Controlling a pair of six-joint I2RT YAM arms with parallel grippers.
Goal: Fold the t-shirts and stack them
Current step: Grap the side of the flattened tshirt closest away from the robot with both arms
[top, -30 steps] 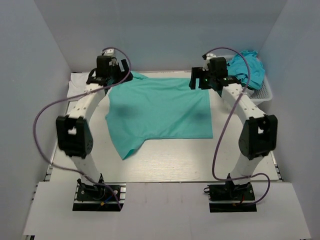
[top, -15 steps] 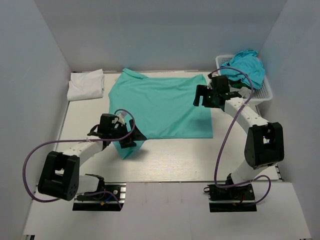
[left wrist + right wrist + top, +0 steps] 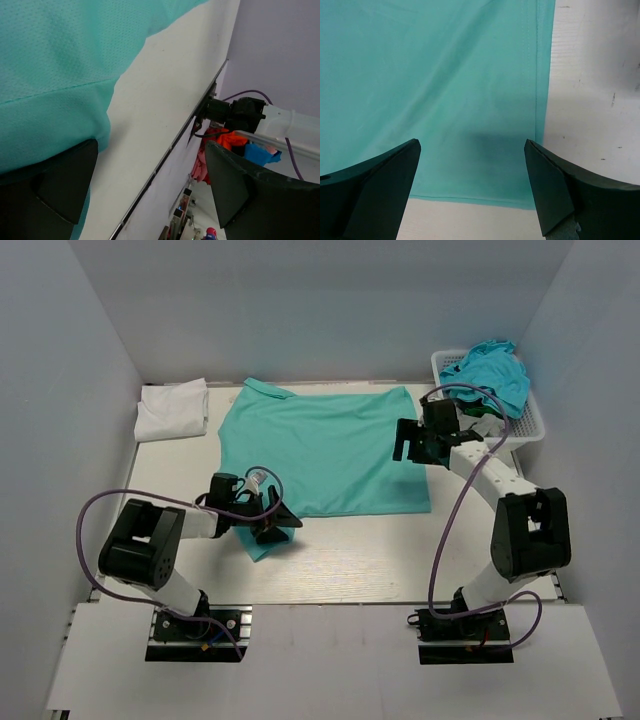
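A mint sea-green t-shirt (image 3: 320, 450) lies spread flat in the middle of the table. My left gripper (image 3: 280, 521) is low at its near-left sleeve, jaws wide open. In the left wrist view the sleeve hem (image 3: 55, 105) lies by the left finger (image 3: 60, 185), and nothing is gripped between the jaws (image 3: 150, 192). My right gripper (image 3: 408, 440) hovers open over the shirt's right edge. The right wrist view shows the hem corner (image 3: 540, 150) between its open jaws (image 3: 472, 187). A white t-shirt (image 3: 172, 410) lies folded at the far left. Turquoise-blue t-shirts (image 3: 492, 370) are heaped in the basket.
A white lattice basket (image 3: 530, 426) stands at the far right corner. Grey walls enclose the table on three sides. The table's near edge (image 3: 165, 155) runs close to the left gripper. Purple cables loop off both arms.
My left arm swung from the shirt's far-left corner down to the near-left sleeve and now lies low. My right gripper drew back from the far-right corner along the right edge.
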